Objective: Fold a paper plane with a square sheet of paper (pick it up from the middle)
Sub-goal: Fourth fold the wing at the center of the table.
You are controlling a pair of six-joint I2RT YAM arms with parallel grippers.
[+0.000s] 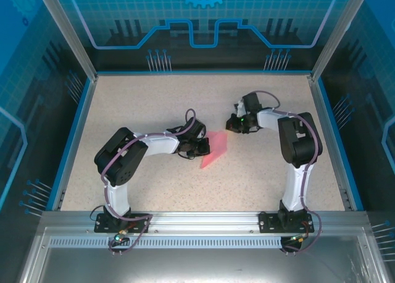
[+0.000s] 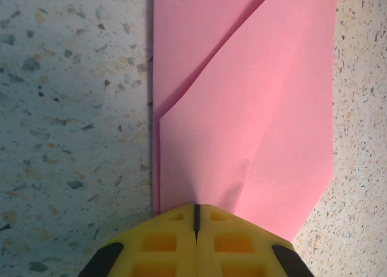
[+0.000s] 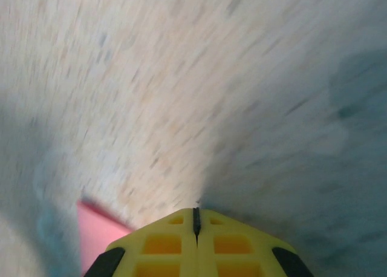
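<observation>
My left gripper (image 2: 196, 219), closed, sits on the pink paper (image 2: 242, 107); my right gripper (image 3: 196, 219) is closed too. I should press the fold slowly.

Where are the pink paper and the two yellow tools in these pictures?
pink paper (image 2: 254, 126): left wrist view, middle of its folded flap.
left tool (image 2: 196, 209): left wrist view, between its shut tips.
right tool (image 3: 195, 211): right wrist view, between its shut tips.

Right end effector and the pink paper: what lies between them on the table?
Nothing. In the right wrist view, the corner of the paper shows right beside the shut right end effector.
</observation>
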